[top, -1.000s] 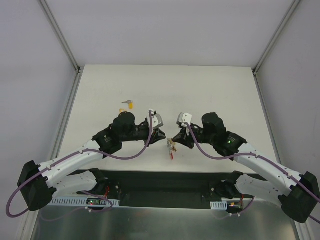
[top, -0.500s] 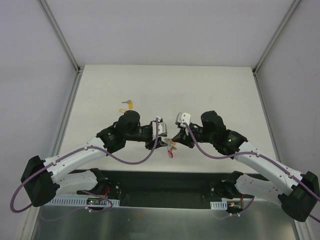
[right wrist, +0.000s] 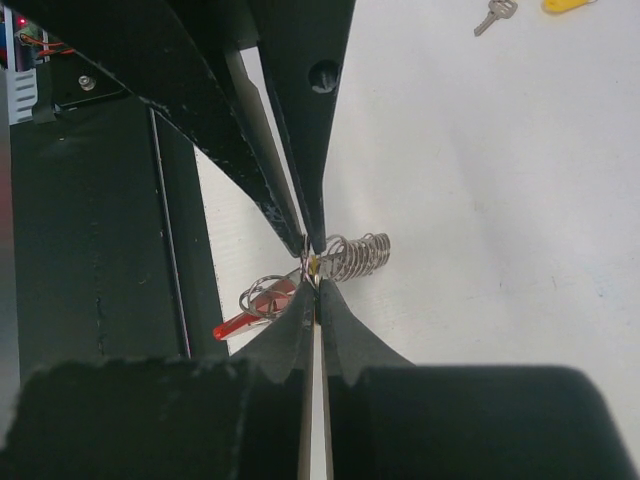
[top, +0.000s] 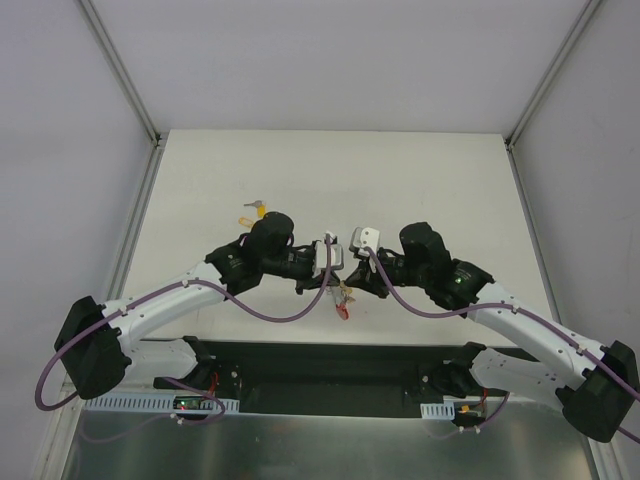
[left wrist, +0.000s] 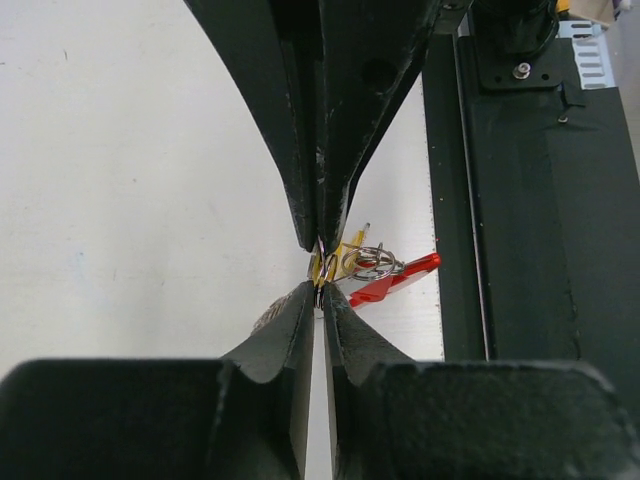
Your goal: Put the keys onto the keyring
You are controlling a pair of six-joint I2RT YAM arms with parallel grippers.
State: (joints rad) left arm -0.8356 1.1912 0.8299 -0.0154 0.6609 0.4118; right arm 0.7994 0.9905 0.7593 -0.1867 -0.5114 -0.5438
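L pincer point(left wrist: 318, 296) now at keyring point(left wrist: 400, 277)

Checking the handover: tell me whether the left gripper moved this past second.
Yes. The left gripper has moved right, away from the loose keys, up to the right gripper holding the keyring.

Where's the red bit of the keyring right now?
In the top view, the red clip is at the middle of the table's near edge, just on the near side of where the left gripper and right gripper meet tip to tip.
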